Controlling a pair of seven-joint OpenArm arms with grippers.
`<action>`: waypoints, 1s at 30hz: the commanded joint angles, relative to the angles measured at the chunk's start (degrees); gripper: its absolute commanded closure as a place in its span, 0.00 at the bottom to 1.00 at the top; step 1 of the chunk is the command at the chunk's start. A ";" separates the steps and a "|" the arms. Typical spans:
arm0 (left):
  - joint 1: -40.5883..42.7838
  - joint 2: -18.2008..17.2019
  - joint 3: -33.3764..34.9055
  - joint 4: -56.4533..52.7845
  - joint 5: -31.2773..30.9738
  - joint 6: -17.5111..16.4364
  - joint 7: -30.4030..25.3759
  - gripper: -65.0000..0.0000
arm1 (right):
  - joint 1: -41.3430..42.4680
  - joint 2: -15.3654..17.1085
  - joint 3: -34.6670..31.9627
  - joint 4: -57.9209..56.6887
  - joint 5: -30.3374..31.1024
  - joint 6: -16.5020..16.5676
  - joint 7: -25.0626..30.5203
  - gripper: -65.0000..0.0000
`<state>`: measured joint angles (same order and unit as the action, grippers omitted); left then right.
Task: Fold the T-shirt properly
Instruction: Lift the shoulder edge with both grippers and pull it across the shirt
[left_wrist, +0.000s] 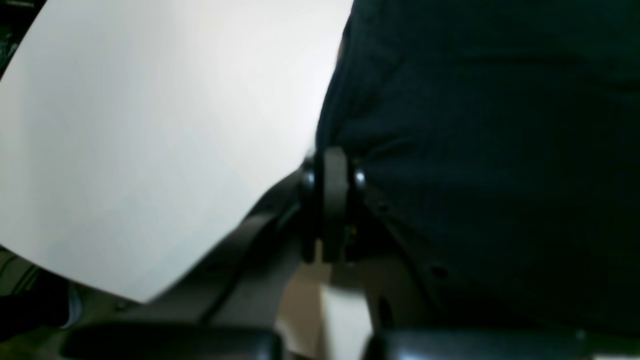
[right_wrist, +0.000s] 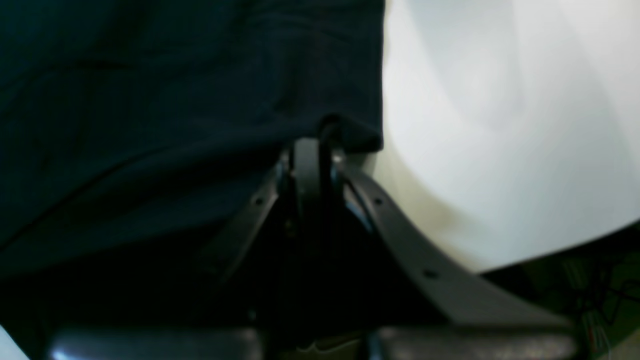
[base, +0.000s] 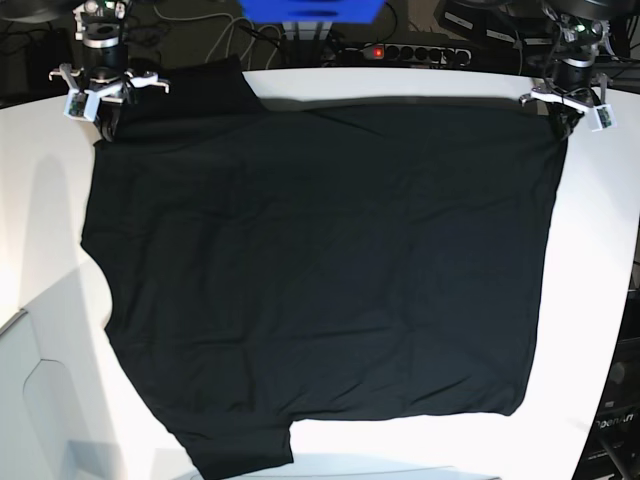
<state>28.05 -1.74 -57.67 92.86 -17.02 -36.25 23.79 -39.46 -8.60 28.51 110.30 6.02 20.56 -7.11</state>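
Observation:
The black T-shirt (base: 320, 280) lies spread on the white table (base: 45, 200) with its far edge held up, plain side up. No print or tag shows. My left gripper (base: 563, 122) is at the far right corner of the shirt. In the left wrist view it (left_wrist: 334, 155) is shut on the shirt's edge (left_wrist: 475, 125). My right gripper (base: 108, 122) is at the far left corner. In the right wrist view it (right_wrist: 320, 137) is shut on a fold of the cloth (right_wrist: 175, 100). One sleeve (base: 240, 455) lies at the near edge, another (base: 205, 85) at the far left.
A power strip with a red light (base: 400, 50), cables and a blue object (base: 310, 10) stand behind the table. The table's near left edge (base: 20, 330) is notched. Its bare white surface shows in both wrist views (left_wrist: 150, 125) (right_wrist: 500, 125).

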 joint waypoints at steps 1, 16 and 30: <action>0.12 -0.68 -0.31 1.07 -0.87 0.07 -1.51 1.00 | 0.65 0.12 -0.25 1.04 0.26 0.76 1.27 1.00; -10.16 -0.59 -0.31 0.46 -0.79 0.07 -1.51 1.00 | 13.13 0.47 -2.01 -1.33 0.00 0.67 1.09 1.00; -24.14 -0.59 1.54 -1.04 10.29 0.07 -1.42 1.00 | 25.35 3.81 -2.09 -10.74 -0.09 0.50 1.09 1.00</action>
<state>4.21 -1.76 -56.07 91.11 -6.07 -36.21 23.73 -14.44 -5.21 26.41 98.59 5.37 20.56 -7.66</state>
